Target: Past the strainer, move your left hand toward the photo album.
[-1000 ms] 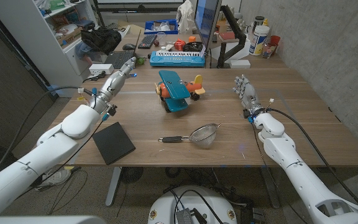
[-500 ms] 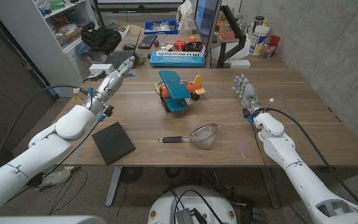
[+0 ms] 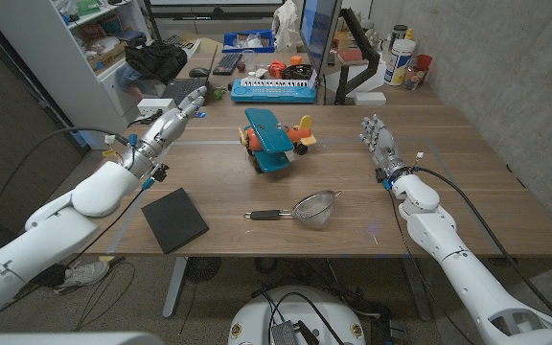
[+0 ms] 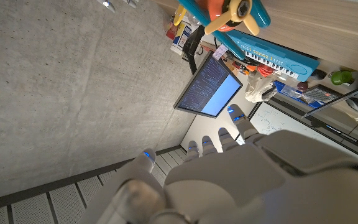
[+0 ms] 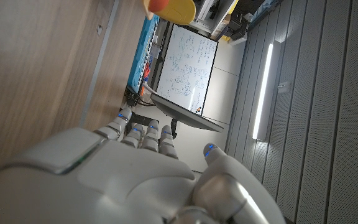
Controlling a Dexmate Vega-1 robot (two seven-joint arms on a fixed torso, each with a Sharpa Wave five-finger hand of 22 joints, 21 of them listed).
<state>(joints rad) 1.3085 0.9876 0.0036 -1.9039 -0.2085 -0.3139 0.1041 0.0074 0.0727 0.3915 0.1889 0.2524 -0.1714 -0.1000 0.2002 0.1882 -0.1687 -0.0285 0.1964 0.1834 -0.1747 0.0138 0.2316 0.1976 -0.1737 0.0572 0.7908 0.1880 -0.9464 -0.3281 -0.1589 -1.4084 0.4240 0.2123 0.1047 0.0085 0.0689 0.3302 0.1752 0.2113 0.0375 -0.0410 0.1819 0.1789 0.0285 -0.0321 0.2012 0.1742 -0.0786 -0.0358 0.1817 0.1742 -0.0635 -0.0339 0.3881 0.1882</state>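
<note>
A black photo album (image 3: 174, 219) lies flat near the table's front left edge. To its right a metal strainer (image 3: 314, 207) with a black handle rests on the wood. My left hand (image 3: 167, 126) hovers over the far left part of the table, fingers stretched out and empty, well behind the album. The same left hand (image 4: 229, 168) shows from behind in the left wrist view. At the right side my right hand (image 3: 379, 140) hovers with its fingers pointing forward, holding nothing, and my right hand (image 5: 129, 162) shows likewise in the right wrist view.
A blue toy plane (image 3: 272, 139) with an orange nose stands mid-table behind the strainer; the toy plane (image 4: 229, 15) also appears in the left wrist view. Behind the table are a blue keyboard toy (image 3: 274, 90), a monitor (image 3: 319, 34), a black bag (image 3: 156, 59) and shelves.
My left arm has drawn back toward the left; the hand has shifted slightly left and toward the table's far edge. The right arm, album and strainer have stayed put.
</note>
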